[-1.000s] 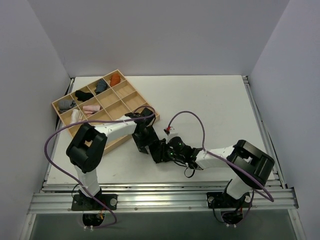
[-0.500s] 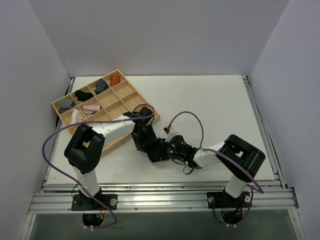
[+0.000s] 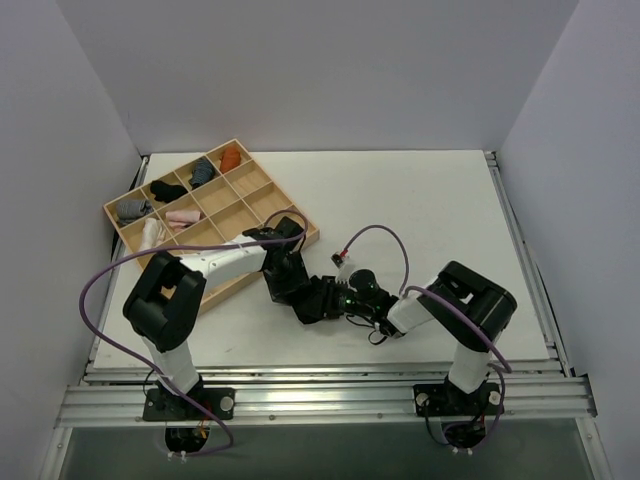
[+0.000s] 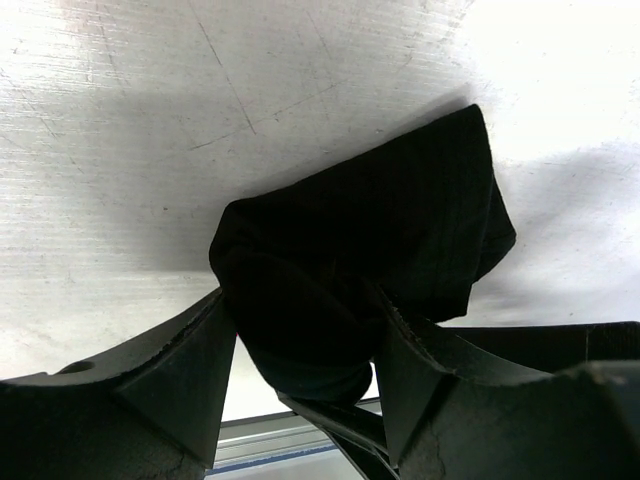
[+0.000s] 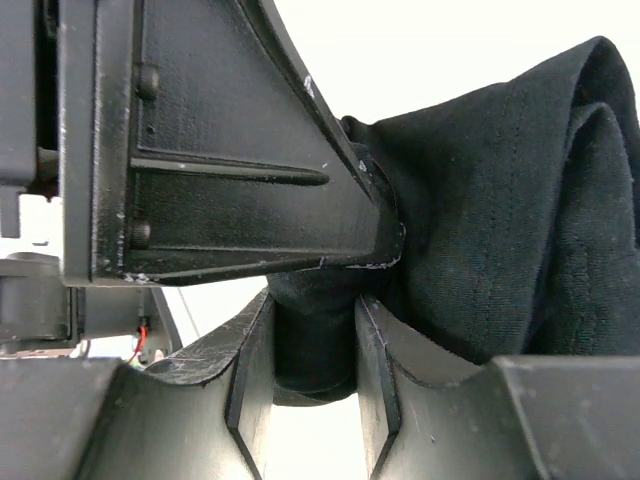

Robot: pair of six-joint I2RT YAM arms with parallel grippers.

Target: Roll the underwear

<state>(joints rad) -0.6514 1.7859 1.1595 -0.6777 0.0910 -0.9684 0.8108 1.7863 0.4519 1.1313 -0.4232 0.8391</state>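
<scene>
Underwear [image 4: 400, 220] clamped by left gripper [image 4: 305, 335] and right gripper [image 5: 312, 350], near tray [image 3: 172, 173].

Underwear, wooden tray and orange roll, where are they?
underwear [image 4: 400, 230], left wrist view, on its flat black fabric.
wooden tray [image 3: 250, 180], top external view, on a bare compartment floor.
orange roll [image 3: 230, 158], top external view, on its middle.
</scene>
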